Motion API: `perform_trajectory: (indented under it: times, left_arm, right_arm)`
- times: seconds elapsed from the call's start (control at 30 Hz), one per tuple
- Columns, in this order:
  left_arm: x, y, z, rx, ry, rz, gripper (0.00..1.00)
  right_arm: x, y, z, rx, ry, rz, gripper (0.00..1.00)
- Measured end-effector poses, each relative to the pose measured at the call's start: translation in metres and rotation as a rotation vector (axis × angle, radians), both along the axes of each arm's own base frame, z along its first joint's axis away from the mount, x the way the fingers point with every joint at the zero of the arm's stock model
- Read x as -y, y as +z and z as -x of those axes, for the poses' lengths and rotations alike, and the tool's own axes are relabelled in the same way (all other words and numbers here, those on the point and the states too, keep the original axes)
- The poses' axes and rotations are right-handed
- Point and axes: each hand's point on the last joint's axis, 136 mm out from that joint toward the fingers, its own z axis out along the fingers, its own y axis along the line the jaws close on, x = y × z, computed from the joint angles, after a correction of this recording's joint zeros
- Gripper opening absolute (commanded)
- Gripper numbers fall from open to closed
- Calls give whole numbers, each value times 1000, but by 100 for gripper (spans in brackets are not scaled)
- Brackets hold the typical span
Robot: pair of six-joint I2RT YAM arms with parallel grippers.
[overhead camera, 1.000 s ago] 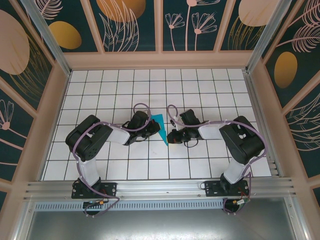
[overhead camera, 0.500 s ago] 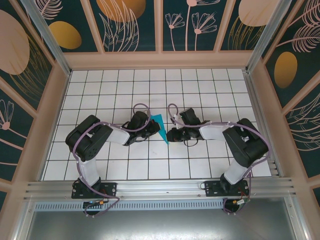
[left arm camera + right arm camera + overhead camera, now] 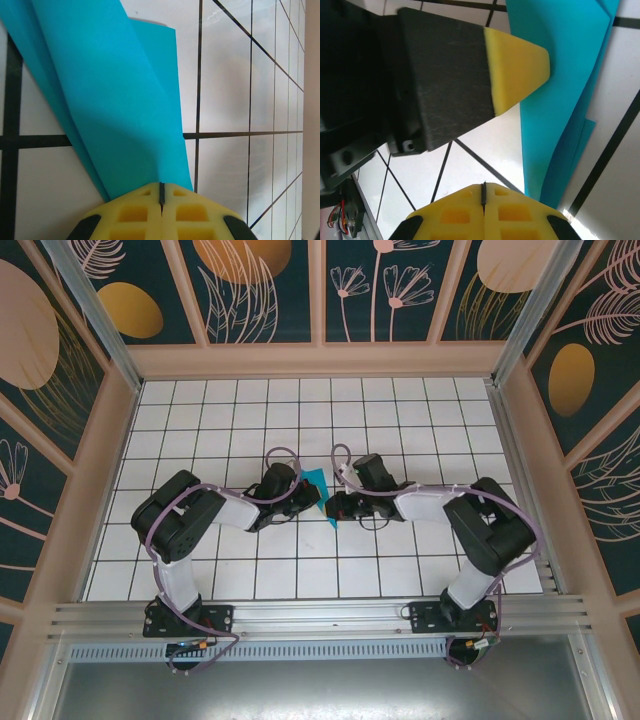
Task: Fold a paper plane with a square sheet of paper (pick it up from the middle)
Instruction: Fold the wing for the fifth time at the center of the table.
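Right jaws beside paper (image 3: 316, 481); wrist view shows left jaws pinching.

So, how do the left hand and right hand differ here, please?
The left hand pinches the teal paper at its seam; the right hand has the paper beside its seam, not in it. The left hand sits left of the paper, the right hand right of it. Both are shut.

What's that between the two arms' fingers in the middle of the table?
The folded teal paper, as the top view shows. The left fingers pinch its edge, and the right fingers sit shut just beside it.
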Motion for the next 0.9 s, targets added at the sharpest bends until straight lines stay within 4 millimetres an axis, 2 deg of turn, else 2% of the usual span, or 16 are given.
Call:
perform_trajectory:
  times: [0.2, 0.47, 0.9]
  left_arm:
    - [0, 0, 0, -2, 2, 2, 0]
    - [0, 0, 0, -6, 6, 5, 0]
    - [-2, -1, 0, -12, 25, 11, 0]
  right_arm:
    - [-7, -8, -6, -20, 8, 4, 5]
    - [-8, -22, -3, -53, 25, 14, 4]
    - [-9, -27, 0, -25, 85, 23, 3]
